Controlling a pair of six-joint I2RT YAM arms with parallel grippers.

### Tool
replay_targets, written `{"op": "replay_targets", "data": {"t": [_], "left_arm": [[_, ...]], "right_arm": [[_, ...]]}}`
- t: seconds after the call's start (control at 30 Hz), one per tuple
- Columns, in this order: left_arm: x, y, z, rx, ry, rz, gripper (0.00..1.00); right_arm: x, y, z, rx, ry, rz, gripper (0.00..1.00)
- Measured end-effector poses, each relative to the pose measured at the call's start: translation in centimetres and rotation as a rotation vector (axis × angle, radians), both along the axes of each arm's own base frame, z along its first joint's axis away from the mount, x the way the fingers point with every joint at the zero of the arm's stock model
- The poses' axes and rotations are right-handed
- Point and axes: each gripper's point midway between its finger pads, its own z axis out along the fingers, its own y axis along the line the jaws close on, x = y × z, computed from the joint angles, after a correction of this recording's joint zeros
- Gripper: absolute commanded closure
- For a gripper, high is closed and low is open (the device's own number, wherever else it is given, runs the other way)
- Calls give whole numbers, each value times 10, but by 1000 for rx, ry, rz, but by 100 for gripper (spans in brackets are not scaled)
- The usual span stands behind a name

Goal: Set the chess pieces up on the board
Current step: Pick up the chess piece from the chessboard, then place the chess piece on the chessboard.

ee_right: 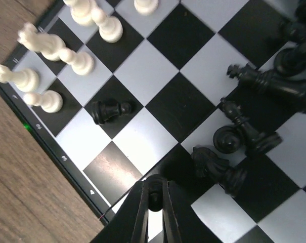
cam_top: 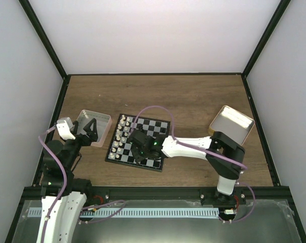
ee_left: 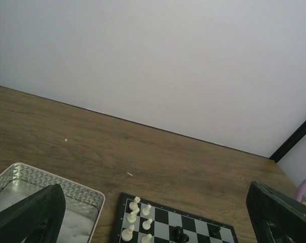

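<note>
The board (cam_top: 158, 126) lies at the middle of the table. Several white chess pieces (cam_top: 121, 133) stand in two columns along its left side. In the right wrist view they show at the upper left (ee_right: 74, 59), and several black pieces (ee_right: 244, 137) stand or lie at the right. One black pawn (ee_right: 108, 110) lies tipped on a square by the white ones. My right gripper (ee_right: 154, 190) hangs low over the board's near side (cam_top: 139, 149), shut on a small black piece (ee_right: 154, 196). My left gripper (cam_top: 90, 129) is open over the pinkish tin, holding nothing (ee_left: 155, 202).
A pinkish shallow tin (cam_top: 103, 120) sits left of the board, its patterned rim (ee_left: 51, 179) below my left fingers. A yellow-tan tin (cam_top: 232, 124) lies tilted at the right, behind the right arm. Grey walls enclose the table on three sides.
</note>
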Motion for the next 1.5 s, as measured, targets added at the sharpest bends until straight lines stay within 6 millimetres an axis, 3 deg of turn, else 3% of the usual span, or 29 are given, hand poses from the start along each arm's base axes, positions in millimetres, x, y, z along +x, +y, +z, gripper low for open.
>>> {"op": "replay_targets", "data": {"t": [0.27, 0.37, 0.53, 0.77, 1.03, 1.5], "left_arm": [[0, 0, 0, 0, 0, 1, 0], [0, 0, 0, 0, 0, 1, 0], [0, 0, 0, 0, 0, 1, 0], [0, 0, 0, 0, 0, 1, 0], [0, 0, 0, 0, 0, 1, 0], [0, 0, 0, 0, 0, 1, 0]], "right_arm": [[27, -11, 54, 77, -141, -79, 96], [47, -23, 60, 81, -171, -135, 96], [86, -63, 48, 28, -176, -257, 96], [117, -92, 32, -16, -164, -353, 96], [124, -102, -2, -103, -137, -365, 95], [142, -97, -9, -119, -167, -374, 92]]}}
